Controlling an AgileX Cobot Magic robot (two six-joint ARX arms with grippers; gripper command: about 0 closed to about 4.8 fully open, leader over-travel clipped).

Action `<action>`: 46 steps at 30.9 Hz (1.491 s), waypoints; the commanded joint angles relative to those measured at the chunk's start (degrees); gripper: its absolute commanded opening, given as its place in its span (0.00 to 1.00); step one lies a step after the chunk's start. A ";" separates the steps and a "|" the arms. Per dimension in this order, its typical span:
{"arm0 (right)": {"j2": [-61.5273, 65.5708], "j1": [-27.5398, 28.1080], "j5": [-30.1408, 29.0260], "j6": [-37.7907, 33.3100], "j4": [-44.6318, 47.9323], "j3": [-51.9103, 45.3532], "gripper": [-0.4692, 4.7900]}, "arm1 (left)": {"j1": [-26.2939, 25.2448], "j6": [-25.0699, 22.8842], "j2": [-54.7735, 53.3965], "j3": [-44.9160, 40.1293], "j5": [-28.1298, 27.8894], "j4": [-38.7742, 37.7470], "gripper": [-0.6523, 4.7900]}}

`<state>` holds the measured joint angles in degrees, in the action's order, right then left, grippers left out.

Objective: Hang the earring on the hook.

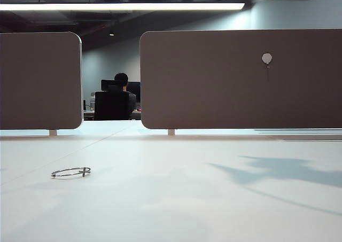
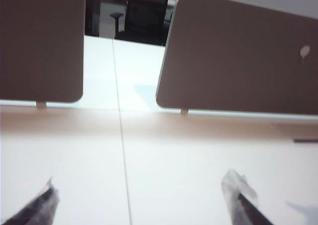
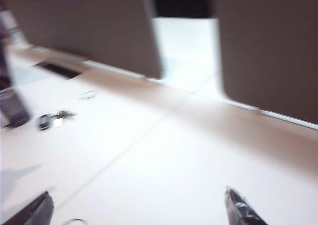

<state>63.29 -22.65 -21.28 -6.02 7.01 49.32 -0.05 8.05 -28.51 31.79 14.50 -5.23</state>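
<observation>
A thin silver wire earring (image 1: 71, 172) lies flat on the smooth white table (image 1: 176, 199). The small white hexagonal hook (image 1: 266, 58) sits on the matte brown partition (image 1: 240, 79). The left gripper (image 2: 141, 197) and right gripper (image 3: 139, 207) hang over the table, spread wide, grasping nothing.

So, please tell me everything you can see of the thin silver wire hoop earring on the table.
The thin silver wire hoop earring is a single slim ring of shiny metal with a small dark clasp on its rim, on the side toward the right of the exterior view. It lies flat on the white table, at the left of that view, well in front of the brown divider panels. Only the table touches it; no gripper is near it in that view.
</observation>
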 commanded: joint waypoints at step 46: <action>52.98 -26.80 18.78 -1.22 -3.48 23.45 0.87 | 14.29 -9.75 -9.40 0.28 -1.42 -32.72 1.00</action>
<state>116.01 -48.97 -3.27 -7.07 3.95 72.58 14.24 -1.50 -38.02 31.92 13.43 -38.41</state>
